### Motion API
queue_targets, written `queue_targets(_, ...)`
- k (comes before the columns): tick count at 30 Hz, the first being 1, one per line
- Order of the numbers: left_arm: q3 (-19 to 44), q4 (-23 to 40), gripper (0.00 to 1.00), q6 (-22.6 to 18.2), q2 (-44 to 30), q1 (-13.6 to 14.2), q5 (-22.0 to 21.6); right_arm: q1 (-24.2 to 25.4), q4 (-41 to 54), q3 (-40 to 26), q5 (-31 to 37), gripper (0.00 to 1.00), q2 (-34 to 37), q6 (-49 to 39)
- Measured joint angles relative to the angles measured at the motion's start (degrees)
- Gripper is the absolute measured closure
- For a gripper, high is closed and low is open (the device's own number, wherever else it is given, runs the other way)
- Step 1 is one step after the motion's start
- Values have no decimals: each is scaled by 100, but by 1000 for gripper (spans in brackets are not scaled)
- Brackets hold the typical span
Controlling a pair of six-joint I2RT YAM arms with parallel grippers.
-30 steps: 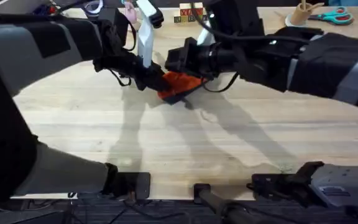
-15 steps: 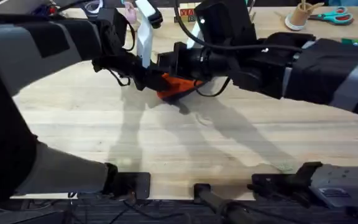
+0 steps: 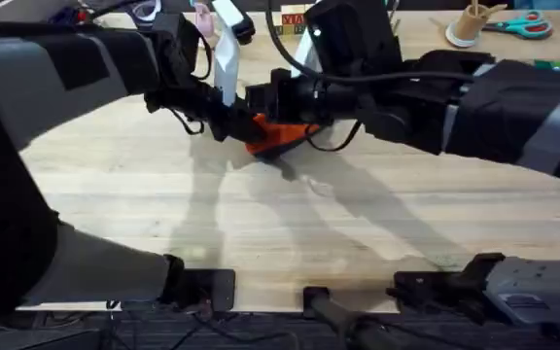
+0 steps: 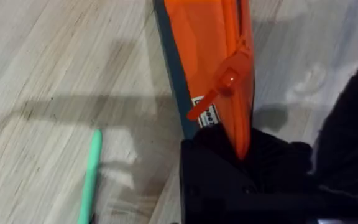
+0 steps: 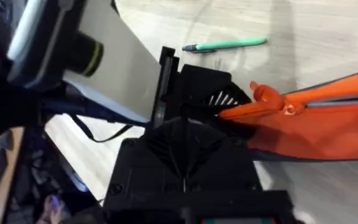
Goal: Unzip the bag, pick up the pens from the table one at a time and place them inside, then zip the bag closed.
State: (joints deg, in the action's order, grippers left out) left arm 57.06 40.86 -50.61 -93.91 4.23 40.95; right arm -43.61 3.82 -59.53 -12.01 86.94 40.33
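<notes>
The orange bag (image 3: pixel 282 134) lies on the table (image 3: pixel 261 224) beyond its middle, zipper up. My left gripper (image 3: pixel 243 125) comes from the left and is shut on the bag's near end (image 4: pixel 241 146). The orange zipper pull (image 4: pixel 219 93) sticks out loose just ahead of that grip, and the zipper line beyond it looks open. My right gripper (image 3: pixel 263 97) reaches across from the right and hovers shut just behind the left one, close to the pull (image 5: pixel 263 93) and holding nothing. One green pen (image 4: pixel 89 180) lies on the wood beside the bag (image 5: pixel 328 121).
Teal-handled scissors (image 3: pixel 518 26) and a small cup of sticks (image 3: pixel 472 21) sit at the far right of the table. Coloured blocks (image 3: pixel 292 21) stand at the back behind the arms. Bare wood stretches toward the near edge.
My right gripper has slid left along the bag toward the left gripper, then nearly stopped. The left gripper and bag have held still.
</notes>
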Motion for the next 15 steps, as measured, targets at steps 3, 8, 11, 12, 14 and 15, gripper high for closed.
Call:
queue_targets(3,0,-6,958,4,2,2,0,53,127,2,-125,970,-95,-318)
queue_targets(8,0,-13,958,28,1,2,-2,273,429,2,-395,972,-473,-1004)
queue_targets(11,0,-13,958,44,1,2,-2,556,535,1,-445,964,-684,-1497)
queue_targets(12,0,-15,958,45,0,2,-2,654,541,0,-456,960,-736,-1653)
queue_targets(14,0,-16,958,46,0,2,-2,831,542,0,-459,959,-824,-1945)
queue_targets(15,0,-17,958,46,0,2,-2,921,544,0,-458,948,-867,-2092)
